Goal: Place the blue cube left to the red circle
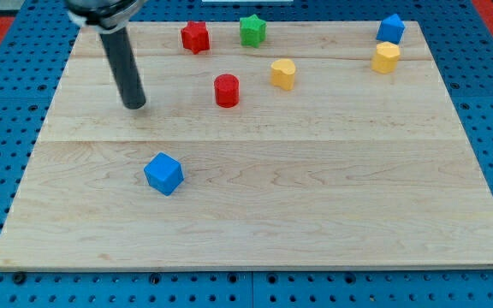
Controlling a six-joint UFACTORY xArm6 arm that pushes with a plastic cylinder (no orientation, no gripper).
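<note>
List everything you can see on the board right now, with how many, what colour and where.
blue cube: one, blue, lower left of the board
red cylinder: one, red, upper middle
red star: one, red, top edge, left of the green star
green star: one, green, top edge
yellow blocks: two, yellow, upper middle and upper right
blue block: one, blue, top right corner
wooden board: one, pale wood
my tip: one, dark rod, upper left, above the blue cube, touching nothing
</note>
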